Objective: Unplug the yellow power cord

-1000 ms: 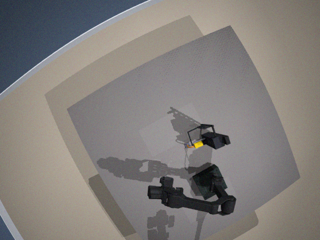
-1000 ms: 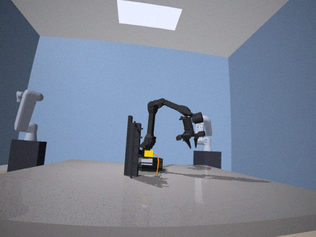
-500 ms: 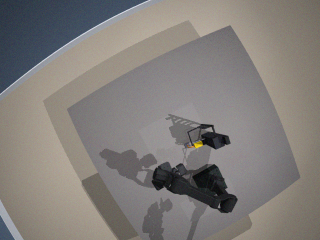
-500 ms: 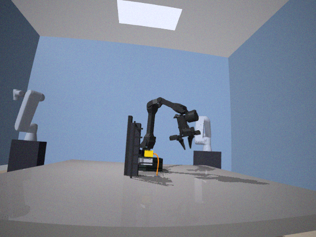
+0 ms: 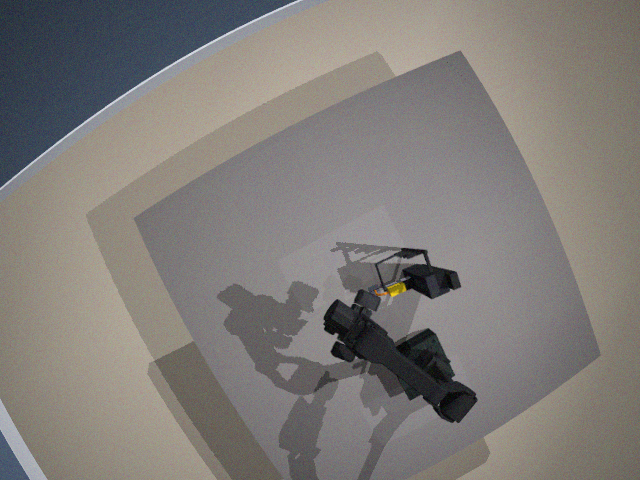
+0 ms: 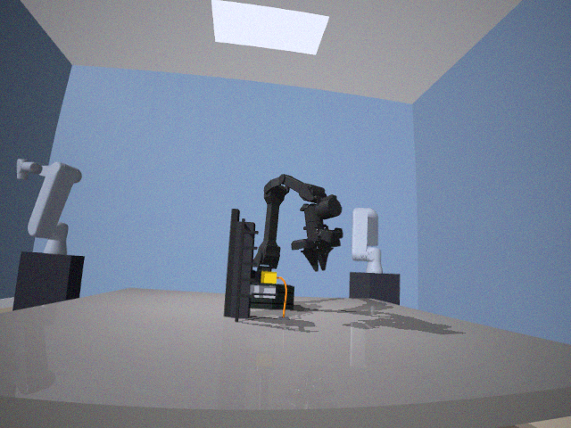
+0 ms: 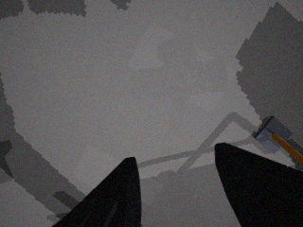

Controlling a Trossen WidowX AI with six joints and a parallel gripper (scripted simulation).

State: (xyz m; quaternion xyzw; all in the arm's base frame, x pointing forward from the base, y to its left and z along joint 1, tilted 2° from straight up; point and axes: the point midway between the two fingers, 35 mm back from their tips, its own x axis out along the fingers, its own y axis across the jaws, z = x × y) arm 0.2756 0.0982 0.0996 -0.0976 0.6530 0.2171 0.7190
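Note:
The yellow plug [image 5: 397,288] [image 6: 268,277] sits at the side of the black upright power strip [image 5: 433,282] [image 6: 232,267], joined to it by a short dark part. Its orange cord [image 6: 285,297] [image 7: 290,148] curves down from the plug to a small grey block [image 6: 284,318] [image 7: 279,127] on the table. My gripper [image 6: 319,269] [image 7: 176,160] is partly open, with nothing between its fingers. It points down, higher than the plug and off to its right in the exterior view. In the top view the arm hides the fingertips.
A thin black frame [image 5: 428,258] stands out from the strip beside the plug. My arm's dark base [image 5: 431,343] [image 6: 288,297] is behind the plug in the exterior view. Two white arms [image 6: 54,202] [image 6: 359,234] stand on dark pedestals beyond the table [image 6: 138,359].

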